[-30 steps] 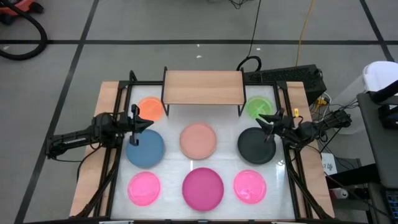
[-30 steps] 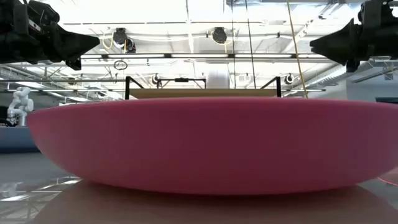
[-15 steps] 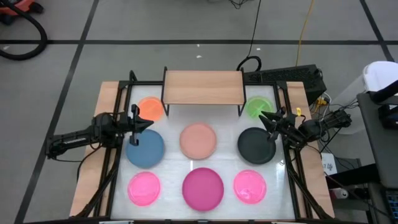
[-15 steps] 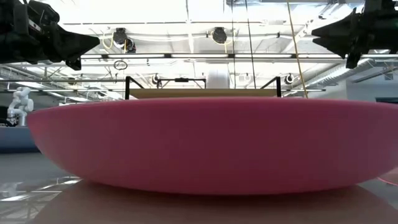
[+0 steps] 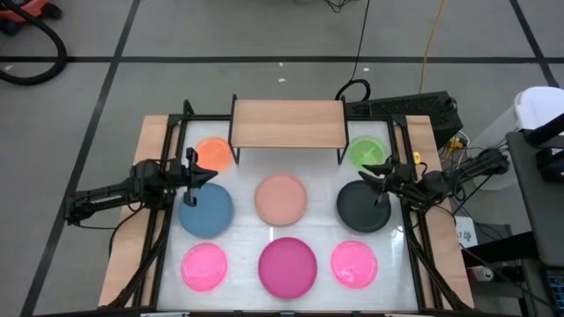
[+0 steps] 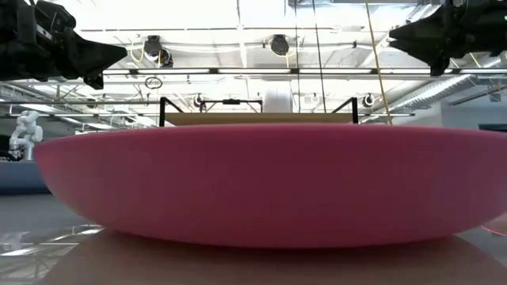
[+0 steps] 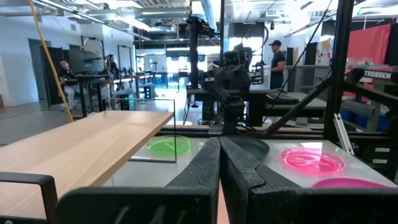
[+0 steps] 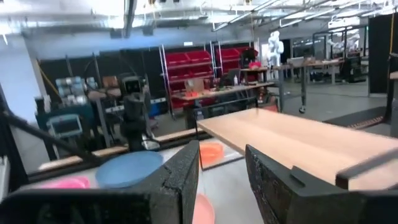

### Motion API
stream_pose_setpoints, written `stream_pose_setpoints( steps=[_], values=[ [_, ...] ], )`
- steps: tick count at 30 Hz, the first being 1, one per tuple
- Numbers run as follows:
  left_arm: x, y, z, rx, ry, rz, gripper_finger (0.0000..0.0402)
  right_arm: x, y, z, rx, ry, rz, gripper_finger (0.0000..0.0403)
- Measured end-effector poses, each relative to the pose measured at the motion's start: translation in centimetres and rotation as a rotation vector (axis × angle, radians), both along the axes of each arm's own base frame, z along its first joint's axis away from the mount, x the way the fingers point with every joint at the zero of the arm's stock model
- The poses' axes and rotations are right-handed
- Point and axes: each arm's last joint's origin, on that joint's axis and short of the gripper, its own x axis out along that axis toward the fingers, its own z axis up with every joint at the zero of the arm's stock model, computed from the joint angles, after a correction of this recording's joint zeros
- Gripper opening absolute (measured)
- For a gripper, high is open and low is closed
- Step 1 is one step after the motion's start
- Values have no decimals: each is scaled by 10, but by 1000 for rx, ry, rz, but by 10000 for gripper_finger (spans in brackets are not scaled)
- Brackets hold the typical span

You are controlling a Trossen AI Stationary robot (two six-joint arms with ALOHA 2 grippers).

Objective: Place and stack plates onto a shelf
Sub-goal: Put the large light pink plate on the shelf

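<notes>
In the high view the light-wood shelf [image 5: 287, 123] stands at the table's far side. Flat on the white table lie the orange [image 5: 214, 153], green [image 5: 367, 151], blue [image 5: 206, 210], salmon [image 5: 281, 198], black [image 5: 361, 207] and magenta [image 5: 287, 266] plates and two hot-pink ones [image 5: 204, 266] [image 5: 354, 263]. My left gripper [image 5: 212, 173] hangs shut in the air over the blue plate's far edge; its fingers meet in the left wrist view [image 7: 219, 155]. My right gripper [image 5: 366, 173] hovers open over the black plate's far edge, a gap showing between its fingers [image 8: 222, 165]. The magenta plate [image 6: 269, 186] fills the low view.
Black frame rails [image 5: 167, 141] run along the table's left and right sides beside the arms. The shelf's thin black legs [image 5: 233, 145] stand close to the orange and green plates. People and workbenches show in the room beyond the table [image 7: 277, 59].
My right gripper has risen a little above the black plate and shifted slightly. The left arm and all the plates have stayed where they were.
</notes>
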Motion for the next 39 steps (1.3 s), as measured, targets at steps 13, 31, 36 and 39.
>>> stream_pose_setpoints(
  steps=[13,31,36,39],
  values=[
    [0,0,0,0,1,0,10,23,10,-21,-77,353,-7,114],
    [0,0,0,0,0,0,10,24,9,-64,19,469,-5,114],
    [0,0,0,0,0,0,10,32,5,-54,56,469,27,114],
    [0,0,0,0,0,0,10,38,1,-48,72,503,34,114]
  ],
)
